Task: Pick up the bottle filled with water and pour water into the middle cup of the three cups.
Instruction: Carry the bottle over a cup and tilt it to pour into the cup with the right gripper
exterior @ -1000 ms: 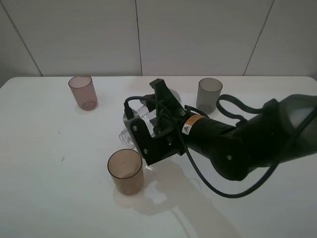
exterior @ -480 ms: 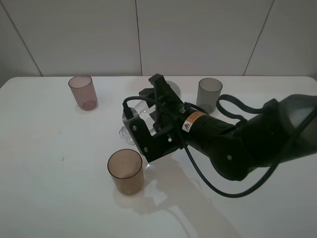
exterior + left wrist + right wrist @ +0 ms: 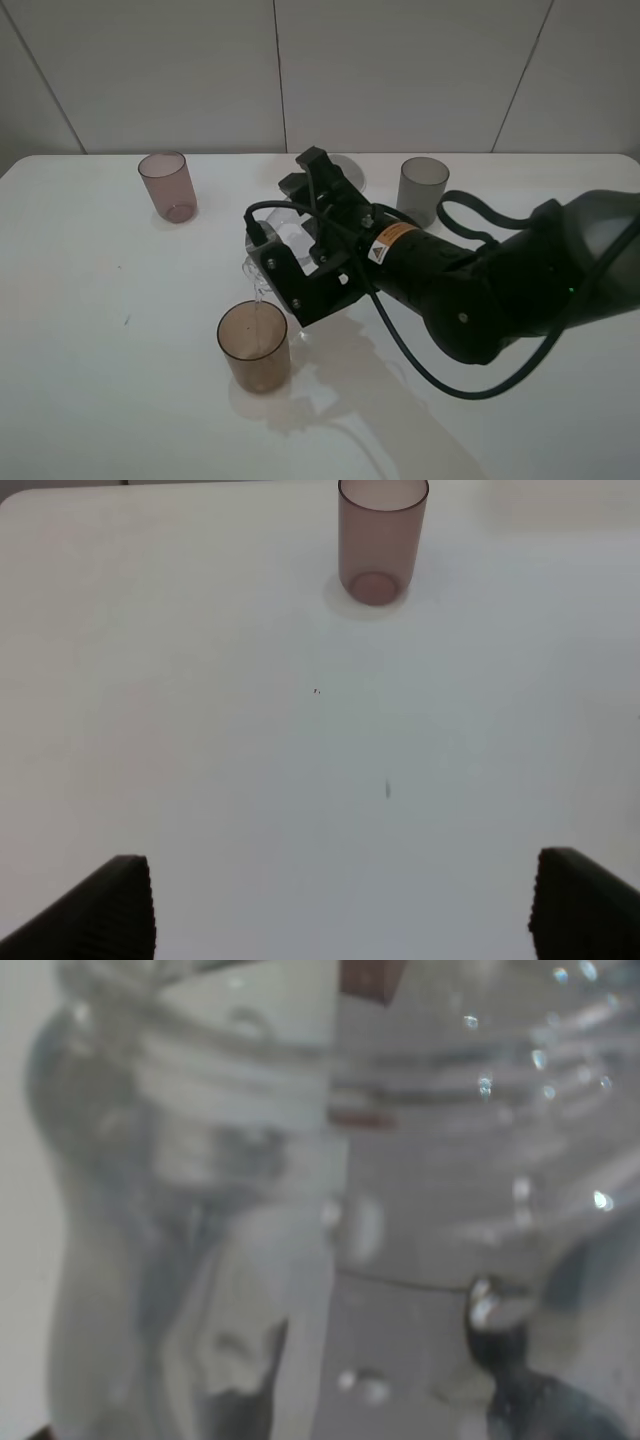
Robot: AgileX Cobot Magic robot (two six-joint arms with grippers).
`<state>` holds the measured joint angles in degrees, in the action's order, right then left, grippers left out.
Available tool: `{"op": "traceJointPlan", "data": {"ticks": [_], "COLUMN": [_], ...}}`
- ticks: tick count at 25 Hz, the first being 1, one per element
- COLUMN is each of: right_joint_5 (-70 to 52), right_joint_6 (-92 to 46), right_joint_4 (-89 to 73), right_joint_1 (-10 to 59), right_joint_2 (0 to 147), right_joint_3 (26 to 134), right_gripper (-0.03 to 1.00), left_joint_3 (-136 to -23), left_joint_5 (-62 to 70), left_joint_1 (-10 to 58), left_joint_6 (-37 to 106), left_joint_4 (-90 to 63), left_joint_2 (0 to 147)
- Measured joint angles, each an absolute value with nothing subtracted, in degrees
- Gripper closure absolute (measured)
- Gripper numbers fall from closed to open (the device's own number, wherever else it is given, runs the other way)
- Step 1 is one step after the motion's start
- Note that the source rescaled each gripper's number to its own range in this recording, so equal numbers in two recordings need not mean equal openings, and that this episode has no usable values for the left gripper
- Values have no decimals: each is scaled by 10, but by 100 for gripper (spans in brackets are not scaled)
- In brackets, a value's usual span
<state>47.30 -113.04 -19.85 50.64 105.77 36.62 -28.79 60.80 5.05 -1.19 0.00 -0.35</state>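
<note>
**Operator:** What's on the left?

**Spotter:** Your left claw (image 3: 345, 915) hangs over the desk (image 3: 200, 730). Its fingers (image 3: 115, 910) are spread wide with nothing between them. Ahead of it, at the desk's far left, the pink cup (image 3: 383, 540) stands upright.

**Operator:** And the middle?

**Spotter:** The brown cup (image 3: 254, 345) stands upright nearest the front edge. The bottle (image 3: 270, 248) is tipped over steeply, with its mouth just above that cup's far rim. A thin pale streak (image 3: 258, 298) runs from the mouth down into the cup. Your right claw (image 3: 303, 232) is clamped on the bottle's body. Its wrist camera shows only blurred clear plastic and droplets, very close.

**Operator:** Right side?

**Spotter:** The grey cup (image 3: 422, 192) stands upright at the back, just behind your right arm (image 3: 480, 290) and apart from the bottle.
</note>
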Motion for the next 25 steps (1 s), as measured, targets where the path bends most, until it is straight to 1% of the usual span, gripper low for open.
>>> {"op": "traceJointPlan", "data": {"ticks": [8, 25], "right_joint_5": [474, 500], "right_joint_6": [-1163, -1178], "right_joint_4": [-197, -176], "right_joint_1": [506, 506], "right_joint_2": [1058, 1058], "right_joint_3": [366, 366], "right_gripper": [97, 97], "left_joint_3": [-288, -288], "left_joint_5": [608, 608], "left_joint_1": [50, 50], "left_joint_6": [-12, -12], "left_joint_4": [0, 0], "left_joint_2": [-3, -3]}}
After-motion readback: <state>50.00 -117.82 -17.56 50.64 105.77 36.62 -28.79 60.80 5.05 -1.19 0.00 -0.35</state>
